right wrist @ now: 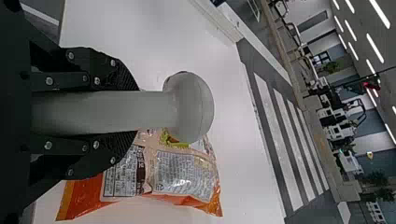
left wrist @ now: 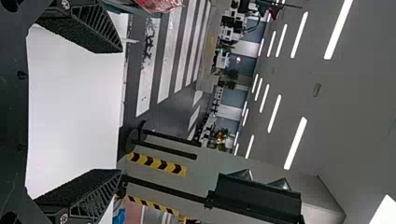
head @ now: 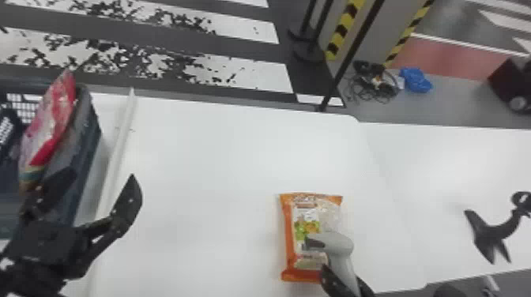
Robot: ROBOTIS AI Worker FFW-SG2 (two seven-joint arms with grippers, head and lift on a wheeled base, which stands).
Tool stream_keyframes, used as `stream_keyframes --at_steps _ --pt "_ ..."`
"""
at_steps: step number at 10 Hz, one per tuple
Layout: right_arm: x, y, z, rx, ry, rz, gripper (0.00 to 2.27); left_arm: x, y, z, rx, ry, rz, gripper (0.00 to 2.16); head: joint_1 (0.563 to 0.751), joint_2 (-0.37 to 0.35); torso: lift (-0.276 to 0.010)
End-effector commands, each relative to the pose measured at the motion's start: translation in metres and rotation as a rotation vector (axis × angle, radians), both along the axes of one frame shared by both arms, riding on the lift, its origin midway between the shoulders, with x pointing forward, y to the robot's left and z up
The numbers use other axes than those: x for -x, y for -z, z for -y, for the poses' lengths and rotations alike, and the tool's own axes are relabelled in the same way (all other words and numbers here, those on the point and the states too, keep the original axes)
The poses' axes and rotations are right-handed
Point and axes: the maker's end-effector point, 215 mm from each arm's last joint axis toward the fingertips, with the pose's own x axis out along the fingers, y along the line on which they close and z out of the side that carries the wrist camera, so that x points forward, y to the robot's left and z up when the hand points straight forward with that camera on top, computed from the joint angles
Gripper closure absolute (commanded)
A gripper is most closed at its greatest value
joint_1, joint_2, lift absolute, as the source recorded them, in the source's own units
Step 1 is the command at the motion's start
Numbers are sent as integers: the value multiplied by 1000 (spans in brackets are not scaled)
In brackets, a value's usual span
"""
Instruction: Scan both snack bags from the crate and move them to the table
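Left tool point(head: 102, 176): fingers spread, near crate point(head: 86, 158) | right tool point(head: 342, 273): gripping grey handheld scanner point(head: 336, 241), its head above orange snack bag point(head: 288, 237) | orange snack bag: lying on table point(head: 209, 158) | red snack bag point(head: 55, 114): in crate, by side wall

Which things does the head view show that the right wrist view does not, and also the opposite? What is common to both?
Head view: the open left gripper, the red-and-pink snack bag and the black stand.
Right wrist view: ceiling lights.
Both: the right gripper holding the handheld scanner, the orange snack bag and the white table.
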Motion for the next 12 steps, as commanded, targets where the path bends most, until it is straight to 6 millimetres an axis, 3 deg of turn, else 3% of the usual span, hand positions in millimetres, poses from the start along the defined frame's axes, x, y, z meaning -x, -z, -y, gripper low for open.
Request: stream_keyframes --at_steps 1,6,8,10,12 --pt "-1 13 3 9 6 -15 2243 1 1 -1 -2 0 -2 76 695 -283 -87" --pt "6 43 -20 51 -26 -40 2243 -1 4 -4 -3 -8 -6 76 695 -267 -87" --pt "2 44 -23 87 -27 -16 2243 -1 4 -6 -5 -12 -6 76 695 -247 -87" --pt "-10 20 -8 83 6 35 2243 -1 6 -8 -8 -13 -10 76 695 -237 -87" --pt "-19 -6 22 83 55 70 2243 -1 5 -8 -7 -15 -8 76 695 -254 -87"
